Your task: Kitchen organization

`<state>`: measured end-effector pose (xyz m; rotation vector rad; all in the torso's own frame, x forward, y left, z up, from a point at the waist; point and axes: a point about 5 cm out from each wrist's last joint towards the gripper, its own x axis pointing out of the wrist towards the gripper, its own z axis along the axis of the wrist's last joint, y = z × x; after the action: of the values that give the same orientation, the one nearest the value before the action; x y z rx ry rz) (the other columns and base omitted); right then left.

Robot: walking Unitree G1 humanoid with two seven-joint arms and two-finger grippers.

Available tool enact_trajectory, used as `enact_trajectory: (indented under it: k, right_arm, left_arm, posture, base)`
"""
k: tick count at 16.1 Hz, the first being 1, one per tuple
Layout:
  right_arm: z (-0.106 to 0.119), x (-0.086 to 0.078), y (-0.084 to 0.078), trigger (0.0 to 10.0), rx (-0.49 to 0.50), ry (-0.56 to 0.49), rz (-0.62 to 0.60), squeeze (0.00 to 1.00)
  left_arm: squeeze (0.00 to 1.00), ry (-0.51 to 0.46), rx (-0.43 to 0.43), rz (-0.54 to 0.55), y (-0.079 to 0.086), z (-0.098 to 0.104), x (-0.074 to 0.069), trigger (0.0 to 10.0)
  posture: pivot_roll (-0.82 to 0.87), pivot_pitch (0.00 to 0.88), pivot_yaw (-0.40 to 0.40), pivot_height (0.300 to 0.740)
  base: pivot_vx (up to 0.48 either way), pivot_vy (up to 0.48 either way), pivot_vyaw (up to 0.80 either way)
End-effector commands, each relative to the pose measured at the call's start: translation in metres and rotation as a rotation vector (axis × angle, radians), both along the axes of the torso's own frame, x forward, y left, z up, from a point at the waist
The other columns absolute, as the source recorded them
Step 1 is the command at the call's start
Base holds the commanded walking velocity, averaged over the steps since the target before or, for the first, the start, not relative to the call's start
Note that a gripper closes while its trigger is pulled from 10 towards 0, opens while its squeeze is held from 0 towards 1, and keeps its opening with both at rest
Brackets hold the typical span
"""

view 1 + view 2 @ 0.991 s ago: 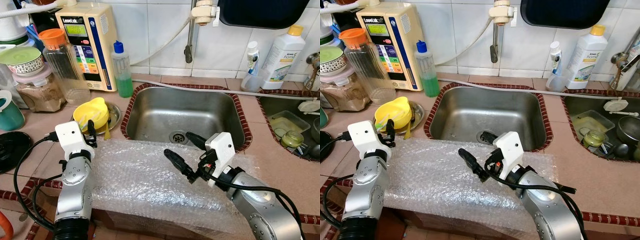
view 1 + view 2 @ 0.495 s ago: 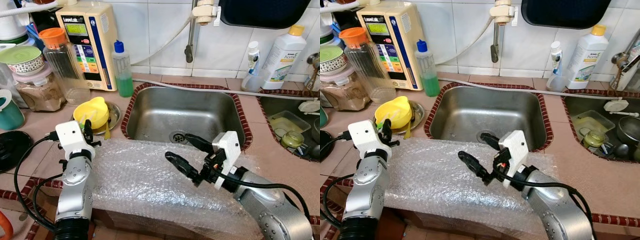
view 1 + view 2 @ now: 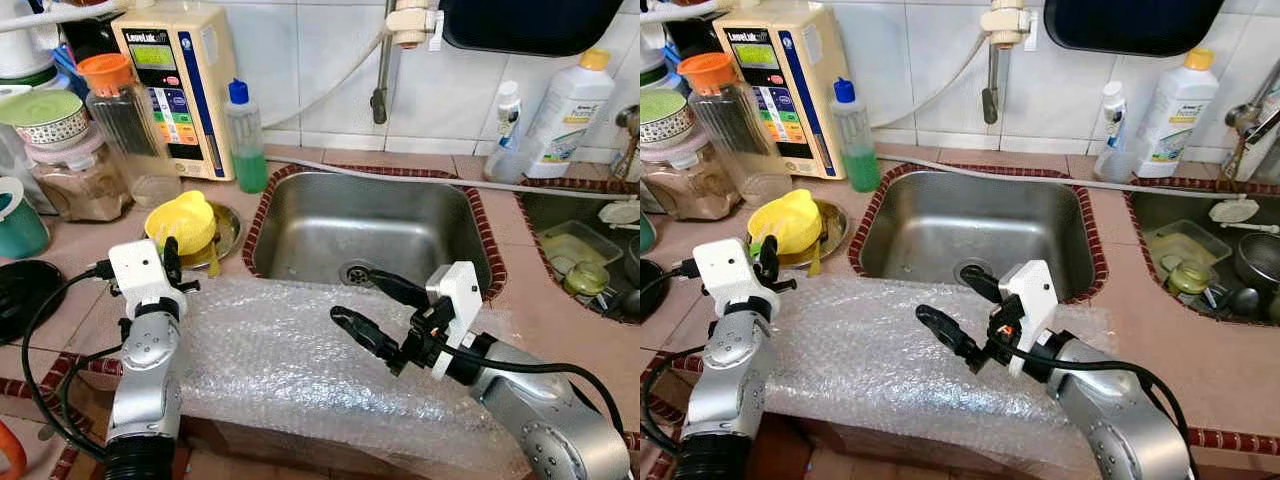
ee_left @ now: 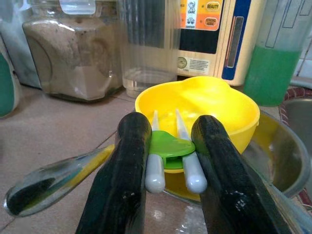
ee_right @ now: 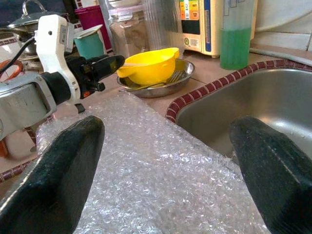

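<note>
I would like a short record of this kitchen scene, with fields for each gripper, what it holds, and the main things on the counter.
left gripper: closed on the handle of a green and white utensil, beside the yellow bowl
yellow bowl: tilted, resting in a metal dish
right gripper: open, holding nothing, above the bubble wrap
bubble wrap: spread over the counter edge in front of the sink
behind the bowl: green soap bottle, orange-lidded jar

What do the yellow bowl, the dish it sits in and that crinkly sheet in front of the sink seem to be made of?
The yellow bowl looks like plastic: opaque, smooth, softly glossy. The dish under it seems to be stainless steel, grey with mirror-like reflections. The sheet is clear plastic bubble wrap, covered in small air pockets.
</note>
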<state>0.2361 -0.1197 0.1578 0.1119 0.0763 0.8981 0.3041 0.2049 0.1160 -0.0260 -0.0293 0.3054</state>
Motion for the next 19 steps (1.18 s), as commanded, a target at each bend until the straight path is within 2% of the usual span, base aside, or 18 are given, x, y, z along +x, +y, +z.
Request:
enact_trajectory:
  k: [1, 4, 7, 9, 10, 14, 16, 17, 19]
  right_arm:
    - [0.008, 0.000, -0.001, 10.0, 0.006, -0.032, 0.011, 0.00]
    - [0.008, 0.001, -0.002, 10.0, 0.001, -0.035, 0.006, 0.00]
    - [0.008, 0.002, -0.002, 10.0, -0.004, -0.037, 0.005, 0.00]
    - [0.008, 0.002, -0.003, 10.0, -0.007, -0.039, 0.002, 0.00]
    - [0.009, 0.003, -0.003, 10.0, -0.008, -0.042, -0.003, 0.00]
    - [0.014, 0.019, -0.010, 10.0, 0.043, -0.048, -0.119, 0.00]
    - [0.021, 0.036, -0.025, 10.0, 0.143, -0.021, -0.268, 0.00]
    - [0.022, 0.038, -0.027, 10.0, 0.162, -0.014, -0.293, 0.00]
    - [0.026, 0.054, -0.046, 10.0, 0.295, 0.054, -0.453, 0.00]
  left_arm:
    - [0.00, -0.030, 0.037, 0.010, 0.002, 0.007, 0.000, 0.0]
    - [0.00, -0.058, 0.078, -0.004, 0.000, 0.014, 0.000, 0.0]
    - [0.00, -0.083, 0.120, 0.002, 0.005, 0.021, 0.000, 0.0]
    - [0.00, -0.129, 0.183, -0.038, 0.000, 0.030, -0.001, 0.0]
    - [0.00, -0.173, 0.221, -0.090, -0.011, 0.039, 0.000, 0.0]
    - [0.00, -0.322, 0.265, -0.277, -0.049, 0.065, 0.001, 0.0]
    - [0.00, -0.378, 0.229, -0.427, -0.074, 0.074, 0.001, 0.0]
    - [0.00, -0.383, 0.219, -0.450, -0.077, 0.075, 0.001, 0.0]
    - [0.00, -0.423, 0.231, -0.608, -0.100, 0.078, -0.003, 0.0]
  posture:
    - [-0.03, 0.000, 0.050, 0.740]
    - [-0.03, 0.000, 0.051, 0.740]
    - [-0.03, 0.000, 0.052, 0.740]
    - [-0.03, 0.000, 0.050, 0.740]
    - [-0.03, 0.000, 0.049, 0.740]
    - [-0.03, 0.000, 0.044, 0.740]
    - [-0.03, 0.000, 0.045, 0.740]
    - [-0.03, 0.000, 0.045, 0.740]
    - [-0.03, 0.000, 0.044, 0.740]
  base:
    - [0.000, 0.000, 0.00]
    - [0.000, 0.000, 0.00]
    - [0.000, 0.000, 0.00]
    - [0.000, 0.000, 0.00]
    - [0.000, 0.000, 0.00]
    - [0.000, 0.000, 0.00]
    - [0.000, 0.000, 0.00]
    - [0.000, 0.000, 0.00]
    - [0.000, 0.000, 0.00]
